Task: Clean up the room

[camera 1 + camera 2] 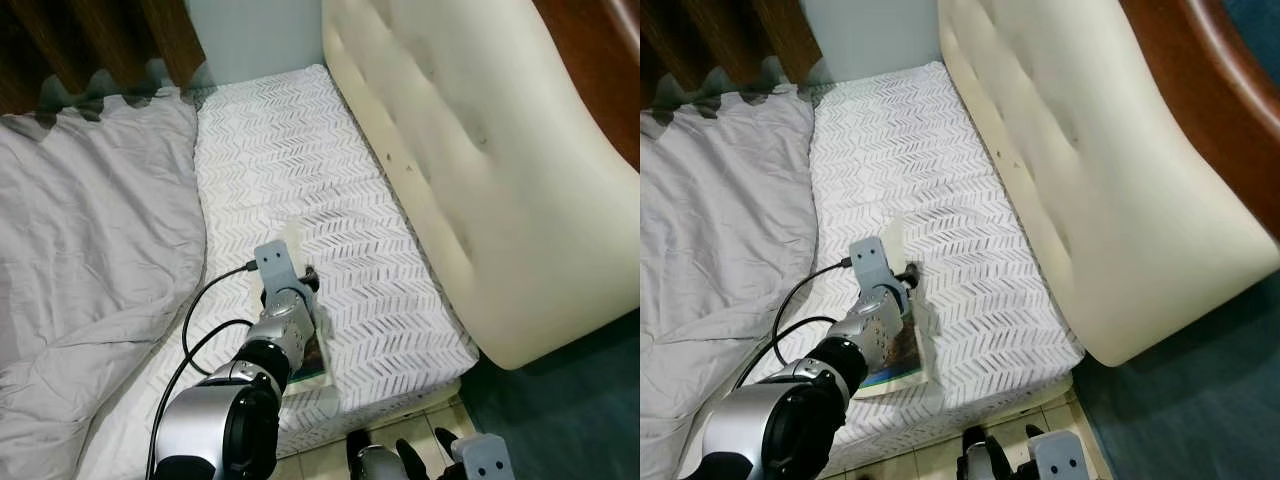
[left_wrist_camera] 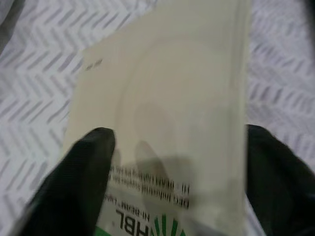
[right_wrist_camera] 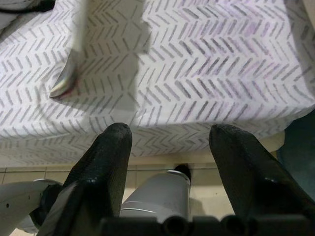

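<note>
A flat cream packet (image 2: 167, 88) with green print and "HBL" lettering sits between the two black fingers of my left gripper (image 2: 179, 135), which is shut on its sides. In the eye views the packet (image 1: 292, 237) is held just above the chevron-patterned mattress (image 1: 300, 150) near its front edge, with its printed end (image 1: 895, 365) under my wrist. It throws a shadow on the sheet. Low in front of the bed, over the tiled floor, my right gripper (image 3: 170, 135) is open and holds nothing.
A rumpled grey duvet (image 1: 90, 260) covers the left half of the bed. A padded cream headboard (image 1: 480, 170) runs along the right side. Dark curtains (image 1: 90, 45) hang behind. A dark teal wall is at the lower right.
</note>
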Controlling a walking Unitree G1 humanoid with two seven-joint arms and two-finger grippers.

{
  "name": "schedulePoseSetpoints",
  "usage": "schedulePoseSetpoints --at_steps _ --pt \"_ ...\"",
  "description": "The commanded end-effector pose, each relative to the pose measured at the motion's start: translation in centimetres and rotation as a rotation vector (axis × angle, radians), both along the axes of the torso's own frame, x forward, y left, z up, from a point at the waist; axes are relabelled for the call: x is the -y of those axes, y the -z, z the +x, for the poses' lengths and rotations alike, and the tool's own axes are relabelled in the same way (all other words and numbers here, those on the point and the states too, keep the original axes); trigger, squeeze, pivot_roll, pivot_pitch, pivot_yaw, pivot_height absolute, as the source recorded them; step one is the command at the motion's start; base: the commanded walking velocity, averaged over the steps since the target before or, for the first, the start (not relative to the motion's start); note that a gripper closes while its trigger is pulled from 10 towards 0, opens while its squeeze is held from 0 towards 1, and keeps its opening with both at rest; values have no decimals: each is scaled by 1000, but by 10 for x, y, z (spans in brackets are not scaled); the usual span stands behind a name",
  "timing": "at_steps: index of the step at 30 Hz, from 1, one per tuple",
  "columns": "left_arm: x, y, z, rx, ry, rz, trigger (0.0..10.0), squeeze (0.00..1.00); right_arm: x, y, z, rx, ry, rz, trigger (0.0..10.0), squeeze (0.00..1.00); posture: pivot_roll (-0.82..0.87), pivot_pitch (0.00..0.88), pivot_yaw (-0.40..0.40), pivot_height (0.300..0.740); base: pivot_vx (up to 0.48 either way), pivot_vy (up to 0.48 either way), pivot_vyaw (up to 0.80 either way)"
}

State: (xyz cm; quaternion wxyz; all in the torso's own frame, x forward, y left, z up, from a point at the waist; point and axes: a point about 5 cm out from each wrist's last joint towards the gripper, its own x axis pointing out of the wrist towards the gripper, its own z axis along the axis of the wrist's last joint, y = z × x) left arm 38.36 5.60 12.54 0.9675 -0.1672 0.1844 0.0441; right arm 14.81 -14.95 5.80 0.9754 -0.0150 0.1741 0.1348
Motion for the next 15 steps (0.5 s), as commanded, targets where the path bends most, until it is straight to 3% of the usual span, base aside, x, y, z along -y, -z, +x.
schedulePoseSetpoints --at_steps 1,3,9,10,11,12,15 --pt "17 -7 -1 18 27 -17 10000 1000 1 6 -4 -38 -6 -7 10000 0 -456 291 -10 740 0 0 0" --pt "19 -12 0 42 39 -11 10000 1000 0 6 -2 -35 -14 -8 10000 0 -453 287 -9 740 0 0 0" --pt "18 -21 4 160 130 141 10000 1000 0 7 10 -9 -19 -11 10000 0 -412 243 13 740 0 0 0" --pt "10 -18 4 192 150 194 10000 1000 1 7 15 2 -13 -7 10000 0 -380 215 24 740 0 0 0" --pt "-7 -8 3 218 169 262 10000 1000 1 9 25 17 -4 4 10000 0 -343 176 33 740 0 0 0" --pt "-7 -8 3 218 169 262 10000 1000 1 9 25 17 -4 4 10000 0 -343 176 33 740 0 0 0" --pt "-45 8 -4 281 169 408 10000 1000 2 9 42 40 5 29 10000 0 -254 92 43 740 0 0 0"
